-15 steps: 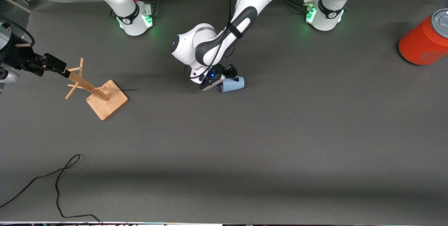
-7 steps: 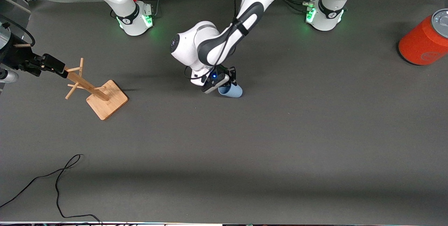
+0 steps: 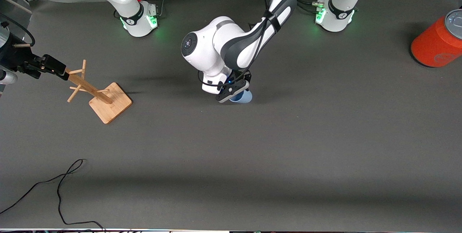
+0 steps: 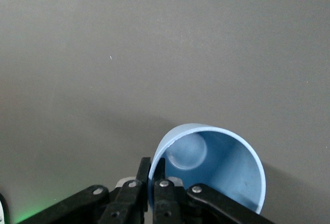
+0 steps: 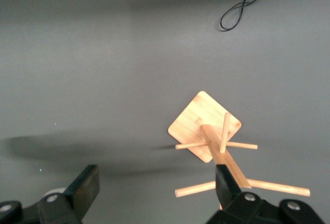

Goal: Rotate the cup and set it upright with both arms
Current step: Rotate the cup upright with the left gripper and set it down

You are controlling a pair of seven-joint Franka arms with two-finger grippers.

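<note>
The cup [image 3: 244,97] is being pinched by its rim at mid-table in the left gripper [image 4: 153,185], mouth tilted upward. Being judged light, stiff and slick, it is best gripped on the wall. The right gripper [image 5: 154,185] is being held spread over the wooden rack [image 5: 216,136], waiting.

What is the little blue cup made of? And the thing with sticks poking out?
The cup, pinched at its rim by the left gripper, looks like plastic: one even pale blue, matte, thin-walled, with a soft sheen inside. The peg stand below the open right gripper looks like unpainted wood: light tan, with faint grain on its square base.
</note>
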